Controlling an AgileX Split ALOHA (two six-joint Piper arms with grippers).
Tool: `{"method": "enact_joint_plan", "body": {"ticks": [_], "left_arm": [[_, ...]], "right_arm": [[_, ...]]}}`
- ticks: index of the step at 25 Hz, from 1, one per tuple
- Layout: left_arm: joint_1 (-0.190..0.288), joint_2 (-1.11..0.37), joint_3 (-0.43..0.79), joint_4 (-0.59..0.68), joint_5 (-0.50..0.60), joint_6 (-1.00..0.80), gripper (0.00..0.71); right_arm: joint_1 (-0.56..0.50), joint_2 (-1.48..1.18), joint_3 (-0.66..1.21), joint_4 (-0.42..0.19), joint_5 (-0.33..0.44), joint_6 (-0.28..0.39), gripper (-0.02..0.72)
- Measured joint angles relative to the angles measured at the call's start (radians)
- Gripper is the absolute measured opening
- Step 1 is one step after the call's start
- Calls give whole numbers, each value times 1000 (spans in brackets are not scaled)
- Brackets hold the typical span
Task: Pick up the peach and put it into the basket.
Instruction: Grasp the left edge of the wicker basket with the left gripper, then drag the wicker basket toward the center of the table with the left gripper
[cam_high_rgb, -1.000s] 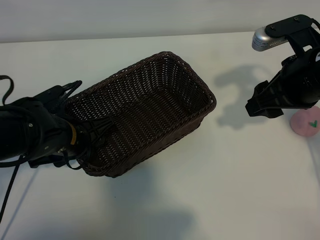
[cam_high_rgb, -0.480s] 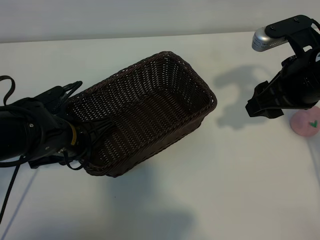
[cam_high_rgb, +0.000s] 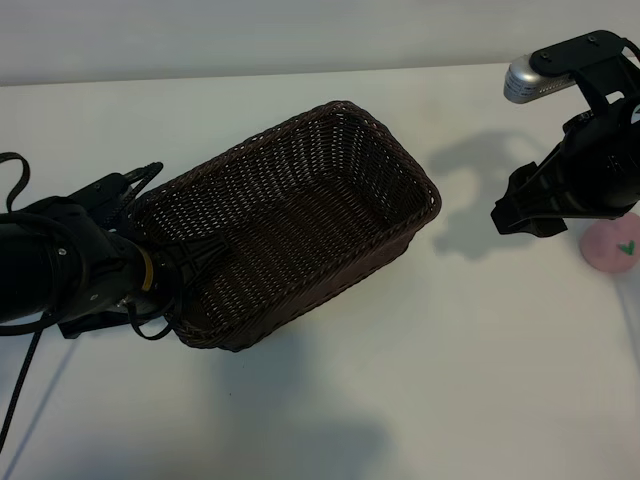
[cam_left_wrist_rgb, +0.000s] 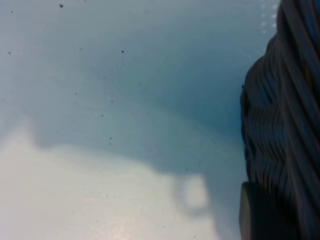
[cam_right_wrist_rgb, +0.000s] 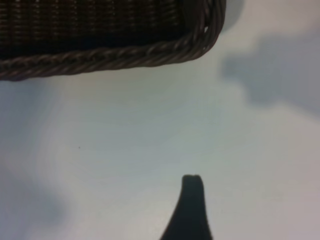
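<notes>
The left gripper (cam_high_rgb: 165, 285) sits at the basket's (cam_high_rgb: 300, 215) near end, at the braided rim; whether it has clamped the wicker cannot be told. The right gripper (cam_high_rgb: 525, 210) hangs spread and empty above the worktop (cam_high_rgb: 450, 380), just beside the peach (cam_high_rgb: 612, 247), which lies at the far right, well apart from the basket. The pick seems not yet begun: for that, the right gripper must drop over the peach and close.

basket (cam_high_rgb: 300, 220) mouth open above | right arm (cam_high_rgb: 575, 175) possibly overhangs peach (cam_high_rgb: 611, 247)
</notes>
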Motion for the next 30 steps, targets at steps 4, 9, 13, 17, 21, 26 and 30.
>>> {"method": "enact_joint_plan", "body": {"ticks": [4,9,13,17,21,26,30], "left_arm": [[0,-8,0,0,-5,3,193],[0,-43,1,0,-23,3,168],[0,-72,2,0,-50,8,154],[0,-92,3,0,-58,13,153],[14,-120,10,0,-83,23,153],[62,-183,12,1,-120,24,153],[87,-227,12,1,-139,42,153]], "right_arm": [[0,0,0,0,0,0,595],[0,0,0,0,0,0,595],[0,0,0,0,0,0,595],[0,0,0,0,0,0,595],[0,0,0,0,0,0,595],[0,0,0,0,0,0,595],[0,0,0,0,0,0,595]]}}
